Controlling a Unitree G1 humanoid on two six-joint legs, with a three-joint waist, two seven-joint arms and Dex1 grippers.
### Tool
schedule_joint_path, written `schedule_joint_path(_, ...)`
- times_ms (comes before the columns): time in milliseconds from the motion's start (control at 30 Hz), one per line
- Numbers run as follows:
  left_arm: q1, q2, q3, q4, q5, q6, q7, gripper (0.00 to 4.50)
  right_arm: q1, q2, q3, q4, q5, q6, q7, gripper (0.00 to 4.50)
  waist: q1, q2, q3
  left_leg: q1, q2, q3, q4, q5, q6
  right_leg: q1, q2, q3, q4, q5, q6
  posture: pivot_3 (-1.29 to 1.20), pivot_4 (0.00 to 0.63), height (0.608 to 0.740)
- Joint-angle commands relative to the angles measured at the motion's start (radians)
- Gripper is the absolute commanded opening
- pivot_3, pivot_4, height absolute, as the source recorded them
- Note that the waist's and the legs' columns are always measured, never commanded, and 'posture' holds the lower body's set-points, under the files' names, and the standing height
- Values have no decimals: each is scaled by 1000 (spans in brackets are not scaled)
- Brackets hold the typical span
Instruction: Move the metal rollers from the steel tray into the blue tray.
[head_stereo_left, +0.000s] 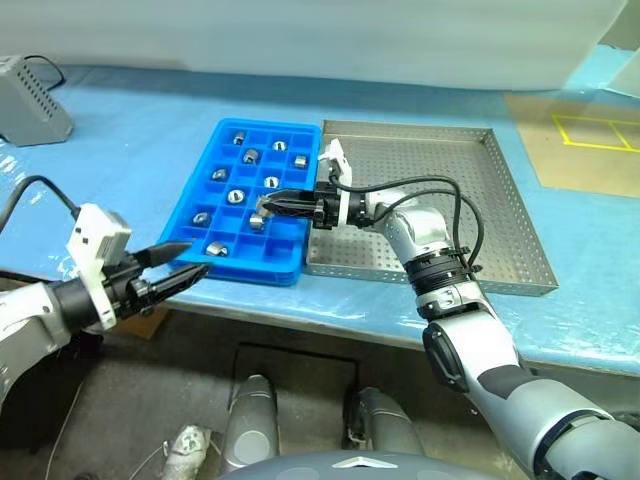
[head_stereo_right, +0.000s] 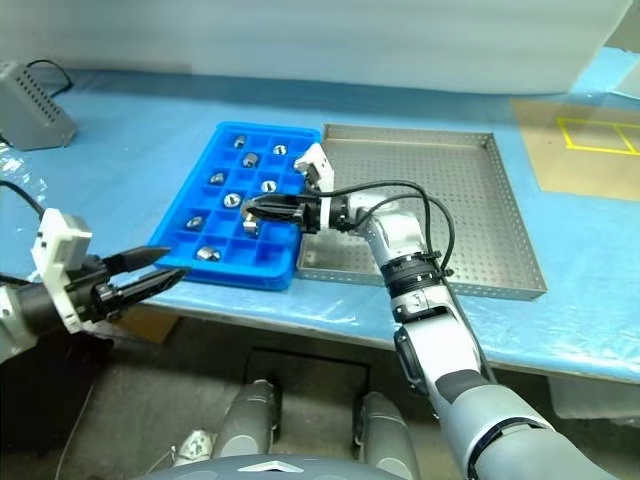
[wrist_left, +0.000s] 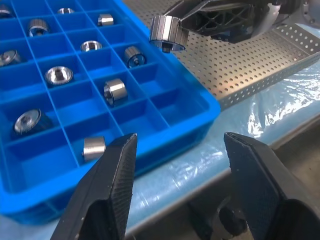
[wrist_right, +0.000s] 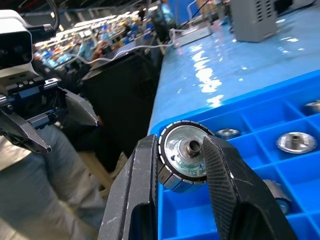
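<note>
Clamped tight, my right gripper (wrist_right: 181, 165) holds one of the metal rollers (wrist_right: 186, 154) between its two black ribbed fingers, while my left gripper (wrist_left: 180, 165) stands half spread with nothing between its fingers.

From the head views, the blue-covered table (head_stereo_left: 140, 140) carries the steel tray (head_stereo_left: 470, 200), a shallow silver rectangle with a perforated floor and low rim, bare of rollers as far as I can see. Touching its left side sits the blue tray (head_stereo_left: 205, 270), glossy plastic split into square compartments, with about ten rollers scattered among them. My right gripper reaches level across the seam of the two trays, its tip over the blue tray's near-right compartments. My left gripper hangs off the table's front edge, near the blue tray's front left corner, pointing toward it.

My right wrist view adds what the head cannot: the held roller end-on, a toothed rim around a shiny face with a central hole, poised above the blue tray's corner, with my left gripper beyond. My left wrist view shows that roller from the side, a short ribbed cylinder; whether it clears the compartment wall below is hard to judge.
</note>
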Motion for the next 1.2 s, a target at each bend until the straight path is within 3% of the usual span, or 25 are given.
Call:
schedule_joint_path(33, 20, -11, 32, -67, -43, -8, 49, 2985, 11, -10, 28, -46, 23, 2, 40, 924, 16, 0, 0, 1, 0, 0, -1, 0, 0, 0, 0, 0, 0, 0, 0, 304, 150, 740)
schedule_joint_path(267, 6, -40, -48, -98, -73, -22, 128, 2985, 75, -83, 113, -31, -43, -92, 91, 924, 37, 0, 0, 0, 0, 0, -2, 2, -2, 0, 0, 1, -1, 0, 1, 291, 150, 740)
schedule_joint_path(500, -20, -23, -89, -75, -71, -35, 123, 2985, 103, -122, 110, -76, -13, -57, 120, 924, 33, 0, 0, -2, 0, 0, -2, 3, -5, -2, 2, 1, -1, 0, 1, 261, 150, 740)
schedule_joint_path(633, -65, -20, -133, -48, -61, -43, 122, 2985, 113, -120, 116, -95, -12, -20, 101, 2233, 33, 0, 0, -2, 0, 0, -2, 4, -6, -2, 3, 1, 0, 0, 1, 232, 150, 740)
schedule_joint_path(1000, -183, -22, -237, 57, 14, -89, 91, 2985, 88, -161, 11, -140, 59, 15, 40, 2233, 28, -1, 0, -1, -1, 0, 0, 4, -7, -2, 3, 1, 1, 0, 1, 175, 150, 740)
schedule_joint_path(1200, -428, -82, -390, 248, 156, -156, 105, 2985, 55, -241, -106, -192, 167, 102, 38, 2233, 16, -1, -1, -1, -1, 0, 2, 6, -8, -1, 3, 1, 3, 1, 1, 126, 150, 740)
